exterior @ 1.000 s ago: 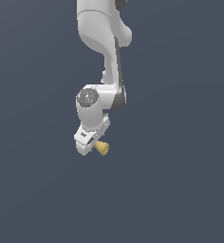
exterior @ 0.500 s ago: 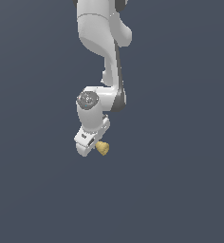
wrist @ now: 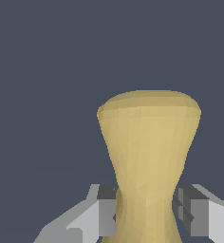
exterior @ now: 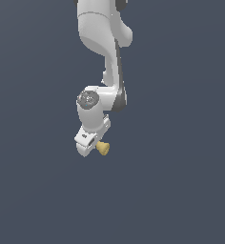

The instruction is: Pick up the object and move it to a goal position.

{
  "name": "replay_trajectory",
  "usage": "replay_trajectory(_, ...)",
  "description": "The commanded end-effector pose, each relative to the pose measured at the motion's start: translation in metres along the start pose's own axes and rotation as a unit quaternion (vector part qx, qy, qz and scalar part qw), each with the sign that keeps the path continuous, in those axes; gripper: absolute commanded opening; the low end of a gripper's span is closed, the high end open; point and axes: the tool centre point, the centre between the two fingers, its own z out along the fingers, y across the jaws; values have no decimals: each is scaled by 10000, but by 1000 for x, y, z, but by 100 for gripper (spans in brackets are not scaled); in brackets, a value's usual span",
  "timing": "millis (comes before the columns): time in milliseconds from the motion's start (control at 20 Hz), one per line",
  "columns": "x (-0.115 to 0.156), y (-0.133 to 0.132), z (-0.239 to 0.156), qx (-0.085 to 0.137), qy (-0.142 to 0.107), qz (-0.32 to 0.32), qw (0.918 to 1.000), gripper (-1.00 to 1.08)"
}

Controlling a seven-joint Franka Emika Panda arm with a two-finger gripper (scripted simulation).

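Wrist view: tan-yellow dumbbell-shaped object (wrist: 148,156) fills the frame, narrow waist sitting between the two dark finger pads (wrist: 107,209), flared end pointing away from the camera. Pads look pressed against the waist on both sides, so the gripper (wrist: 147,211) is clenched on the object, grasp at the waist. Near flared end is cut off by the frame edge.

Exterior view: white Panda arm (exterior: 102,47) hangs down from the top, gripper (exterior: 96,147) at its low end, object (exterior: 103,148) sticking out toward the exterior view's right, only one flared end visible, the rest hidden behind the white fingers.

Change: against the two earlier exterior frames, almost nothing. Arm pose, gripper height and object all sit at the same spot in the frame across the last second. Object has not slipped or rotated in the grasp. My read: either the carry is nearly finished and the arm is settling at the goal, or motion is along the camera's line of sight and doesn't show. Cannot say which.

Hard to make out: no goal marker in either view, so how close the object is to the goal is unknown. Background is flat dark blue-grey with no table edge or shadow, so height above any surface can't be judged. Arm base is cut off at the top. Finger contact not resolvable in the exterior view, too small.
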Motion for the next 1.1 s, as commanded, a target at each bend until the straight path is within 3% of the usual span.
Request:
replay_trajectory(0,0,-1,-6,-5,2,0,10000,-100)
replay_trajectory(500,-3,-17,-59,-7,0,-2,10000,-100)
replay_trajectory(1050,-8,-50,-171,-7,-4,-7,10000,-100)
